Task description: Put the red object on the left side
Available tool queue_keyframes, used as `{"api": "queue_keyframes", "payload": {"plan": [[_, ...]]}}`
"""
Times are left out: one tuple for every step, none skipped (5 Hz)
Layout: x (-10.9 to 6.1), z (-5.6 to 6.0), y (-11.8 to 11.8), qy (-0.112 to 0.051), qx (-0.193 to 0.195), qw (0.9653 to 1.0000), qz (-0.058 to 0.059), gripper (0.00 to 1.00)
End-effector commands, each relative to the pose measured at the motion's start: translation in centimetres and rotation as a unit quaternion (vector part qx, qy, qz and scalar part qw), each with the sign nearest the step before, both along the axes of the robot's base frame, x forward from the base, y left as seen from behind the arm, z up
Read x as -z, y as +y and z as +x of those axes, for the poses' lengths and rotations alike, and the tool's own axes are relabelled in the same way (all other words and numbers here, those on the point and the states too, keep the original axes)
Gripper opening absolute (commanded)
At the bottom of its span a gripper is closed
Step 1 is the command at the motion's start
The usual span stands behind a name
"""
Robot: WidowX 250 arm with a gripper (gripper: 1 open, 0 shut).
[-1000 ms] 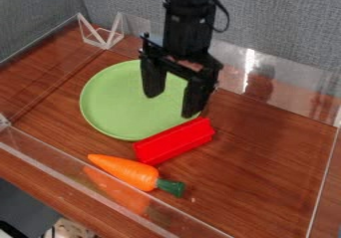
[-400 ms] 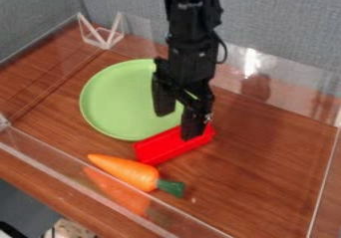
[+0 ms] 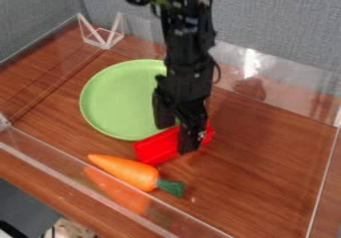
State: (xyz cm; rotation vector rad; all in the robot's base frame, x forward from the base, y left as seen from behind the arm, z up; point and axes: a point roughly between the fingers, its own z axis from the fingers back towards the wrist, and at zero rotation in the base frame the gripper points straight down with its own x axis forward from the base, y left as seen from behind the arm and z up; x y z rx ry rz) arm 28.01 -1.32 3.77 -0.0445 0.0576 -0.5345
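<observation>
Red block [image 3: 163, 146] lies flat on the wooden table [image 3: 273, 152], long axis running from near-left to far-right, just beside the near-right rim of the green plate [image 3: 114, 98]. Much of its far-right half is hidden behind the gripper.

Gripper [image 3: 181, 130] points straight down over the block, fingers spread wide, one on each long side. Nothing is clamped yet; the block sits on the table under its own weight. Whether the fingertips touch the ribbed sides cannot be told from this view. Judgement: jaws are set across the narrow width because that is the only span they can close on, and the ribbing should give grip.

Carrot [image 3: 127, 170] lies nearer the camera, apart from the block, at an angle to it, green stem end to the right. A clear wall [image 3: 80, 187] borders the near edge. A white wire stand [image 3: 102, 29] sits at the far-left corner.

Judgement: task at the pre-grasp step. The plate fills much of the left side, so a drop spot is either on it or the bare wood around it.
</observation>
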Motion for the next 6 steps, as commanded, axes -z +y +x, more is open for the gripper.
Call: {"api": "queue_keyframes", "payload": {"plan": [[-0.2,0.6,-1.2,-0.033,-0.007,0.9994,0.006,1.0],[-1.0,-0.3,-1.4,-0.04,-0.067,0.9969,0.01,1.0],[-1.6,-1.1,-1.5,-0.043,-0.11,0.993,0.012,0.0],[-2.4,-1.7,-1.5,-0.045,-0.145,0.9883,0.015,0.0],[-3.4,-1.5,0.1,-0.051,-0.106,0.993,0.009,0.0],[-4.4,-1.1,1.6,-0.056,-0.069,0.9961,0.002,0.0]]}}
